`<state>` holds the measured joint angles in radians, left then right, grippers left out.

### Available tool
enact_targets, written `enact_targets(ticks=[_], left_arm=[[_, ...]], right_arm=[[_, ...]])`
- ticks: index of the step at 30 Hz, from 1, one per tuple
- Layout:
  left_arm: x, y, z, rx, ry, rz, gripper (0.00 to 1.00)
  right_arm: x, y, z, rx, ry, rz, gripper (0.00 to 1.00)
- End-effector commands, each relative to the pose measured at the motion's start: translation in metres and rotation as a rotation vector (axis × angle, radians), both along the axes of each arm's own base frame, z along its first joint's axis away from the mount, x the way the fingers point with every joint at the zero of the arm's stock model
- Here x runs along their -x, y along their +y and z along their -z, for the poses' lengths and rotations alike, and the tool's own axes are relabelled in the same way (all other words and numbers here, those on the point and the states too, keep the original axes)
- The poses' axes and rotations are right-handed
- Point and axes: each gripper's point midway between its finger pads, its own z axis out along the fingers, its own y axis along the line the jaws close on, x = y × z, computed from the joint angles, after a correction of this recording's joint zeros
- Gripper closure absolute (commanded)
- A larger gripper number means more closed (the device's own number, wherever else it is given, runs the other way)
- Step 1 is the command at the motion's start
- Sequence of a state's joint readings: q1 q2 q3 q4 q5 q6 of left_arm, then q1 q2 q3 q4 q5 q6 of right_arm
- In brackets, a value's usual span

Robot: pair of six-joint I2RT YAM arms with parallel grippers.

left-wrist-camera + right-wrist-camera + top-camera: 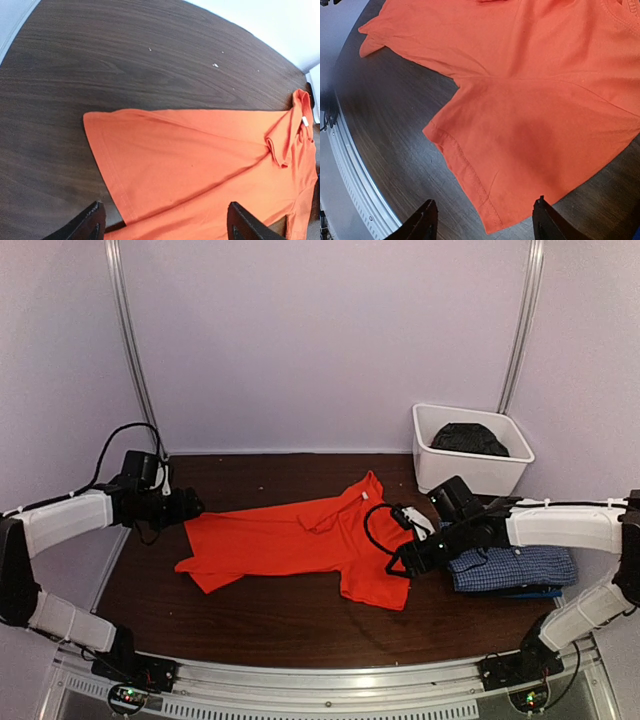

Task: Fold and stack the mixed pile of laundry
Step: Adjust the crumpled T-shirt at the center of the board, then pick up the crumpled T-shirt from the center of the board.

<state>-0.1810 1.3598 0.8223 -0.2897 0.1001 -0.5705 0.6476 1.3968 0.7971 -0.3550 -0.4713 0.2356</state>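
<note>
A bright orange T-shirt point(300, 538) lies spread flat across the middle of the dark wooden table point(250, 612), its collar toward the back right. My left gripper point(193, 508) hovers open over the shirt's left hem; in the left wrist view point(165, 227) the orange cloth point(200, 160) lies below the jaws with nothing held. My right gripper point(402, 564) stands open over the shirt's right sleeve point(520, 150), whose stitched hem lies between the fingers point(422, 224) without being touched. A folded blue-and-white check shirt point(512, 566) rests on the right, on top of a blue piece point(530, 592).
A white plastic tub point(440, 468) stands at the back right with a black garment point(468, 439) inside. Pale walls enclose the table on three sides. A metal rail point(330, 680) runs along the near edge between the arm bases.
</note>
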Motion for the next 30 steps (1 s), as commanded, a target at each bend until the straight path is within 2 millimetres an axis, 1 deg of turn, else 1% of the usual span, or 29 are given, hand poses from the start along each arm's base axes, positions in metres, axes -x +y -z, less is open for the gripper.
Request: enact_targets(ticks=[1, 4, 8, 12, 15, 18, 21, 23, 25, 28, 30], left_arm=[[0.049, 0.004, 0.016, 0.031, 0.072, -0.012, 0.15], [0.066, 0.009, 0.017, 0.039, 0.086, -0.04, 0.15], [0.084, 0.009, 0.024, 0.056, 0.114, -0.061, 0.15], [0.1, 0.007, 0.038, 0.051, 0.158, -0.079, 0.16], [0.112, 0.007, 0.053, 0.06, 0.202, -0.111, 0.17], [0.116, 0.008, 0.058, 0.069, 0.215, -0.134, 0.17], [0.116, 0.01, 0.055, 0.066, 0.193, -0.151, 0.17], [0.115, 0.011, 0.052, 0.059, 0.182, -0.155, 0.17], [0.115, 0.012, 0.051, 0.053, 0.18, -0.156, 0.18], [0.116, 0.015, 0.052, 0.026, 0.183, -0.155, 0.19], [0.118, 0.019, 0.057, -0.007, 0.197, -0.165, 0.21]], right_arm=[[0.022, -0.012, 0.016, 0.143, 0.007, 0.014, 0.37], [0.033, -0.019, 0.033, 0.231, 0.051, 0.056, 0.44], [0.041, -0.025, 0.042, 0.226, 0.092, 0.141, 0.46], [0.04, -0.037, 0.052, 0.252, 0.094, 0.21, 0.46], [0.036, -0.03, 0.057, 0.225, 0.109, 0.224, 0.47], [0.036, -0.022, 0.062, 0.183, 0.144, 0.244, 0.49], [0.035, -0.014, 0.064, 0.131, 0.166, 0.27, 0.5], [0.037, -0.013, 0.068, 0.126, 0.187, 0.277, 0.52], [0.041, -0.016, 0.076, 0.144, 0.206, 0.281, 0.54], [0.046, -0.02, 0.084, 0.159, 0.225, 0.293, 0.64], [0.049, -0.021, 0.089, 0.159, 0.237, 0.294, 0.74]])
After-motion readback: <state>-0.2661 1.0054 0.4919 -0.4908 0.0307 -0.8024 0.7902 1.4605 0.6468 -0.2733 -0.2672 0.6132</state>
